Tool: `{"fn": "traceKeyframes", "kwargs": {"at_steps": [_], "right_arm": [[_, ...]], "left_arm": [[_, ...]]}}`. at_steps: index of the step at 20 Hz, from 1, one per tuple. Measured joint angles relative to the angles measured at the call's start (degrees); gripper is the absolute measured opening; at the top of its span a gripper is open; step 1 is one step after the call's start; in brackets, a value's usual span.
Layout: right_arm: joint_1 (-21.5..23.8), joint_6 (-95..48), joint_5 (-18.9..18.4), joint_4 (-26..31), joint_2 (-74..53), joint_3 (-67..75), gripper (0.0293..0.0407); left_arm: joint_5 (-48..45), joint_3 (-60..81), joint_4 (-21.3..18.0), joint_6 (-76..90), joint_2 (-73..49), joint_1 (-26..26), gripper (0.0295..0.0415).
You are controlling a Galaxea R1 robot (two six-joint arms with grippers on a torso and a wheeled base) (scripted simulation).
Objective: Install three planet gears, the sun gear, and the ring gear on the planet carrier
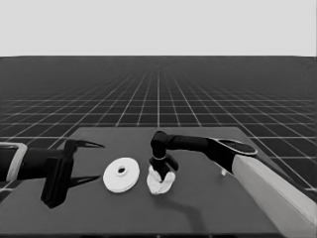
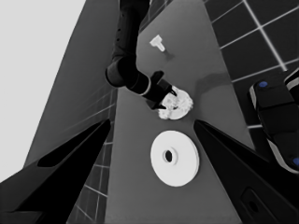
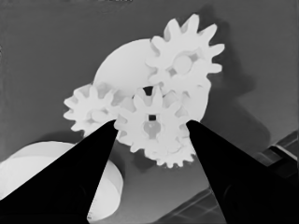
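White gears (image 3: 154, 123) lie flat on the smaller round part (image 3: 122, 65) near the table's (image 1: 208, 208) middle, holes facing up. Straddling the middle gear, the right gripper (image 3: 152, 126) has its fingers spread beside its teeth. Just left lies the larger round part (image 1: 121, 174), flat. Left gripper (image 1: 91, 161) waits, spread wide, at the table's left end.

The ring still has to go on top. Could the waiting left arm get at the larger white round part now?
Probably yes: the larger white round part lies bare beside the open left gripper, nothing between them.
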Motion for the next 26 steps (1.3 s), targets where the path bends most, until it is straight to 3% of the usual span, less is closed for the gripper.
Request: {"fn": "traceKeyframes", "kwargs": {"at_steps": [8,10,11,12,18,19,21,26], "right_arm": [[0.0,4.8,0.0,0.0,0.0,0.0,0.0309],[0.0,5.4,0.0,0.0,0.0,0.0,0.0369],[0.0,5.5,0.0,0.0,0.0,0.0,0.038],[0.0,5.6,0.0,0.0,0.0,0.0,0.0383],[0.0,5.7,0.0,0.0,0.0,0.0,0.0385],[2.8,-16.9,-1.5,2.5,-0.5,2.2,0.0393],[6.3,-39.5,-2.2,5.1,-0.8,3.7,0.0388],[7.8,-50.9,-2.1,6.6,-0.9,4.1,0.0385]], "left_arm": [[0.0,0.0,0.0,0.0,0.0,0.0,0.0385],[0.0,0.0,0.0,0.0,0.0,0.0,0.0385],[0.0,0.0,0.0,0.0,0.0,0.0,0.0385],[0.0,0.0,0.0,0.0,0.0,0.0,0.0385],[0.0,0.0,0.0,0.0,0.0,0.0,0.0385],[0.0,0.0,0.0,0.0,0.0,0.0,0.0385],[0.0,0.0,0.0,0.0,0.0,0.0,0.0385],[0.0,0.0,0.0,0.0,0.0,0.0,0.0385]]}}
